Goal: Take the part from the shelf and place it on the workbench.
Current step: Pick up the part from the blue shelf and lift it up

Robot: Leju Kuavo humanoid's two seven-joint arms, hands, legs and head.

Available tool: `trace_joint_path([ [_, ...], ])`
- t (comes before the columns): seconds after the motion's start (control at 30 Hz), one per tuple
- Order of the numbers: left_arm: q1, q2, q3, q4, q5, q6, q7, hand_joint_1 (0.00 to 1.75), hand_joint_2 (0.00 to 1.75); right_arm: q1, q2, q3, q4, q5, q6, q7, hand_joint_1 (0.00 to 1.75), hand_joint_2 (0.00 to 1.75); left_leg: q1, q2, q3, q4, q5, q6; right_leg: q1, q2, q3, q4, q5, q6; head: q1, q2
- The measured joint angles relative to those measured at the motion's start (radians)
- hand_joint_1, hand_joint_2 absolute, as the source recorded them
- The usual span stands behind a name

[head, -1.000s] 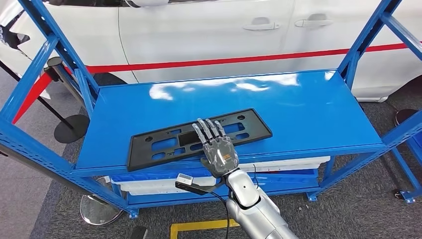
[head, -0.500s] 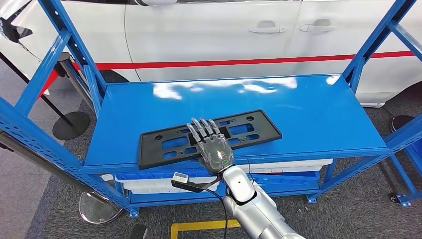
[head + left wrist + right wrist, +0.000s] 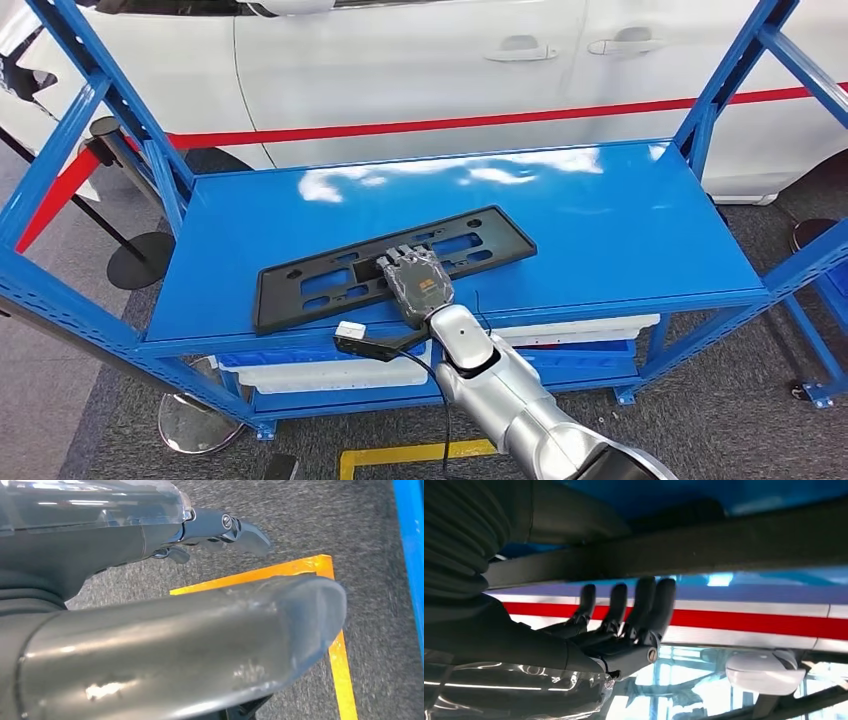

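The right arm point(image 3: 510, 400) reaches up from below to the front edge of the blue shelf point(image 3: 620, 230), a small camera on a bracket at its wrist. The right hand point(image 3: 415, 280) lies palm down on the part point(image 3: 330, 285), a flat black plate with cut-outs that rests slantwise on the shelf's top board, near its front edge and left of the middle. The fingers point(image 3: 644, 605) are bent down against the plate, side by side; whether they grip it or just rest on it I cannot tell. The left hand point(image 3: 150, 535) hangs over grey carpet with a yellow line point(image 3: 340, 655), its fingers loosely curled with nothing in them. Behind the shelf stands a white car point(image 3: 420, 60) with a red barrier belt stretched in front of it.
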Motion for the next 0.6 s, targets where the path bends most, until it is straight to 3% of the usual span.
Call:
trace_joint_path([
  [0.07,0.0,0.001,0.0,0.0,0.003,0.003,-0.001,0.0,0.0,-0.008,-0.002,0.0,0.014,0.0,-0.001,0.002,1.71,1.75,-0.003,0.0,0.064,-0.139,0.065,0.011,0.003,0.002,0.001,0.004,-0.004,0.004,0.0,0.0],
  [0.13,0.0,0.001,0.001,0.0,0.005,0.004,-0.002,0.0,0.0,-0.017,-0.005,0.0,0.026,0.0,-0.002,0.004,1.71,1.75,-0.007,0.0,0.1,-0.217,0.086,0.021,0.006,0.003,-0.001,0.006,-0.005,0.011,0.001,0.0],
  [0.27,0.005,0.002,0.001,0.0,0.007,0.002,-0.009,0.0,0.0,-0.026,-0.011,0.001,0.041,0.0,-0.004,0.004,1.7,1.75,-0.004,-0.001,0.107,-0.238,0.094,0.042,0.006,0.003,-0.003,0.013,-0.013,0.034,0.002,0.0],
  [0.33,0.007,0.002,0.001,0.0,0.01,-0.006,-0.027,0.0,0.0,-0.03,-0.014,0.001,0.048,0.0,-0.005,0.009,1.69,1.75,0.0,0.001,0.11,-0.247,0.1,0.051,0.002,0.003,-0.039,0.092,-0.062,0.044,0.006,0.0],
  [0.4,0.013,0.006,0.001,0.0,0.013,-0.018,-0.043,0.0,0.0,-0.028,-0.019,0.002,0.057,0.001,-0.006,0.014,1.71,1.75,-0.001,0.001,0.109,-0.248,0.101,0.054,-0.002,0.003,-0.104,0.224,-0.123,0.051,0.008,0.0],
  [0.43,0.016,0.008,0.001,0.0,0.014,-0.022,-0.046,0.0,0.0,-0.026,-0.022,0.003,0.06,0.002,-0.006,0.015,1.71,1.75,-0.001,0.001,0.109,-0.247,0.101,0.054,-0.004,0.003,-0.126,0.267,-0.133,0.054,0.008,0.0],
  [0.47,0.019,0.011,0.001,0.0,0.014,-0.026,-0.048,0.0,0.0,-0.025,-0.025,0.004,0.063,0.003,-0.007,0.016,1.73,1.75,-0.002,0.0,0.109,-0.246,0.1,0.053,-0.006,0.002,-0.131,0.275,-0.124,0.056,0.008,0.0],
  [0.5,0.021,0.013,0.001,0.0,0.015,-0.028,-0.049,0.0,0.0,-0.025,-0.027,0.004,0.065,0.003,-0.007,0.016,1.74,1.75,-0.001,-0.001,0.11,-0.245,0.099,0.052,-0.008,0.001,-0.114,0.241,-0.096,0.056,0.008,0.0],
  [0.53,0.023,0.015,0.001,0.0,0.017,-0.029,-0.049,0.0,0.0,-0.025,-0.029,0.004,0.066,0.002,-0.01,0.014,1.75,1.75,-0.001,-0.002,0.111,-0.243,0.098,0.05,-0.009,0.0,-0.081,0.175,-0.06,0.055,0.009,0.0],
  [0.6,0.024,0.016,0.002,0.0,0.022,-0.03,-0.05,0.0,0.0,-0.025,-0.032,0.004,0.065,-0.012,-0.022,0.003,1.75,1.75,-0.004,-0.005,0.111,-0.237,0.093,0.042,-0.008,-0.001,-0.016,0.046,-0.013,0.047,0.008,0.0],
])
